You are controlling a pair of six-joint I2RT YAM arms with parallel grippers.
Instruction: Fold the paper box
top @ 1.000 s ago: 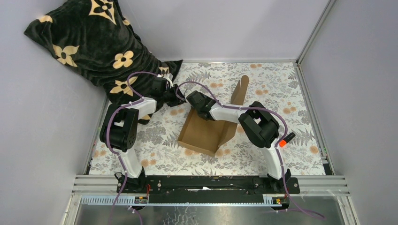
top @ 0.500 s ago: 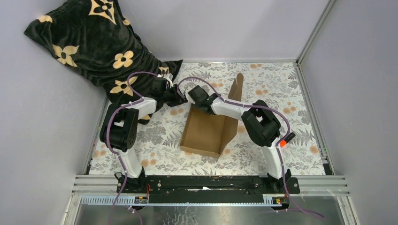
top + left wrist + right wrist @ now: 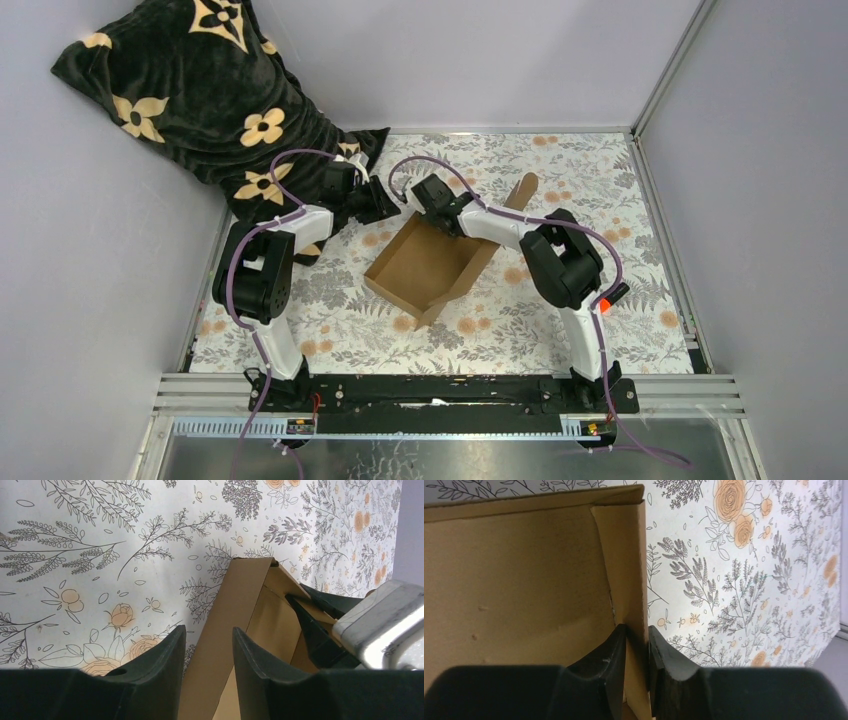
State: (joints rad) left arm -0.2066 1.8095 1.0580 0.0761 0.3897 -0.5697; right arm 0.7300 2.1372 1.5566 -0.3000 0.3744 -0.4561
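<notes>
closest to me a metal rail [image 3: 450, 392] runs along the near edge of the table, with both arms bolted to it. a small orange-and-black marker [image 3: 607, 298] sticks out at the elbow of the right arm.

past that, the paper box [image 3: 425, 268] sits about mid-table on the flowered tablecloth [image 3: 620, 200], turned on a diagonal. it's plain brown cardboard, open on top like a shallow tray. one long flap stands raised along its right side and runs off toward the far right. the right forearm stretches over that flap toward the box's far corner.

there the right gripper [image 3: 425, 205] is clenched on the box. from its wrist camera the two dark fingers [image 3: 616, 652] pinch a thin upright wall at the corner, one on the inside face and one on the outside.

just to its left, the left gripper [image 3: 385, 207] comes in from the other side, at that same far corner. its fingers [image 3: 162, 665] stand partly apart, with a sloping strip of box wall running up between them. i can't tell whether they're actually pressing on it. the other gripper's dark fingers show just behind that wall in the same view.

furthest back, a black blanket [image 3: 190, 90] with cream flowers is heaped in the far left corner, up against the wall.
</notes>
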